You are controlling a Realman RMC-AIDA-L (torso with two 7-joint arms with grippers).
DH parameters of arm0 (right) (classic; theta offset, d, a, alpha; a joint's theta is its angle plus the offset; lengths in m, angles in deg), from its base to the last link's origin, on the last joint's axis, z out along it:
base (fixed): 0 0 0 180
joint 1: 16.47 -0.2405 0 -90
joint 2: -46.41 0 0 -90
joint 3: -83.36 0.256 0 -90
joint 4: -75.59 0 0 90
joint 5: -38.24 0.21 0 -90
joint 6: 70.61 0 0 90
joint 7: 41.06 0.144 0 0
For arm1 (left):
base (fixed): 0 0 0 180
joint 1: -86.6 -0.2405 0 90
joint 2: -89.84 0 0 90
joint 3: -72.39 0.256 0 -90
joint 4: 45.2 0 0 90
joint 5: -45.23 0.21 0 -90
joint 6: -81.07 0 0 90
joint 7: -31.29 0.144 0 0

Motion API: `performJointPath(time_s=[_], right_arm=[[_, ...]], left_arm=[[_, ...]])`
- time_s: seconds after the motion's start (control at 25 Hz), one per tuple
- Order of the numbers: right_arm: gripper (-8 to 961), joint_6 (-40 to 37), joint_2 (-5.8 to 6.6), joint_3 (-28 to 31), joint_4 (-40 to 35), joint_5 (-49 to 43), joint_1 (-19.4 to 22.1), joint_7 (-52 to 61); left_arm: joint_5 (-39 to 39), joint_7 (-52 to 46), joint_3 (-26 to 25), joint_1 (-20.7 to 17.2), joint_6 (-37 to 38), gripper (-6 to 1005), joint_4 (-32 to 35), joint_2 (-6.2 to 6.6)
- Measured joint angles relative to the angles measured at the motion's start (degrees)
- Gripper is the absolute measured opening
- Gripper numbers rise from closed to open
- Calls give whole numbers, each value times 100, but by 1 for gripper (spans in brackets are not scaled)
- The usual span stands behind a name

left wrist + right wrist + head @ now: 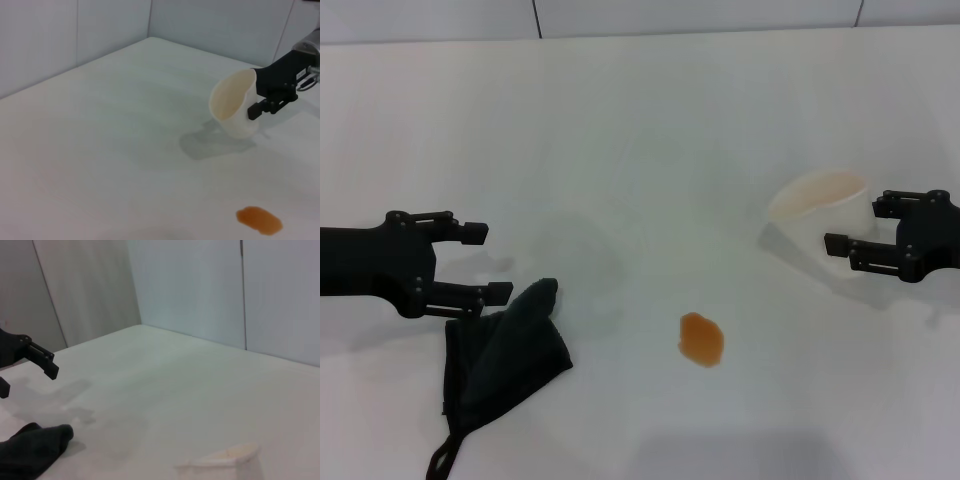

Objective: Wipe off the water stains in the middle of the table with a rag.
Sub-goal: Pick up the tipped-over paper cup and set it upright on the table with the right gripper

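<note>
On my head view the table (pixel 650 150) filled nearly the whole frame, white and plain, with a grey seam along its far edge at the top. The stain (pixel 701 338), a small orange-brown oval blot, lay a little right of centre in the lower half, with bare tabletop all around it. The rag (pixel 500 362) was at lower left, a black crumpled cloth well apart from the stain, its loop (pixel 440 459) trailing down toward the bottom edge. My left gripper (pixel 480 262) sat at mid-left, fingers spread and holding nothing, the lower finger (pixel 480 295) just above the rag's upper edge; whether it touched the cloth I could not tell. My right gripper (pixel 853 222) was at mid-right, its fingers parted around the right side of a white cup (pixel 822 205) that tilted toward the left of the frame. The left wrist view showed that cup (pixel 232 107) leaning off the table with the right gripper's fingers (pixel 261 106) against its side, and the stain (pixel 259 220) near the lower right corner.
</note>
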Motion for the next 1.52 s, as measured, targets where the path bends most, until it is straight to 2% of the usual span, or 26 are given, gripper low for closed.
performJointPath(time_s=[0.6, 1.52], right_arm=[[621, 272, -8, 6, 269, 35, -9, -266], [625, 283, 0, 6, 449, 71, 17, -410]], left_arm=[[0, 0, 0, -14, -51, 885, 0, -38], [0, 0, 0, 13, -68, 885, 1, -42]])
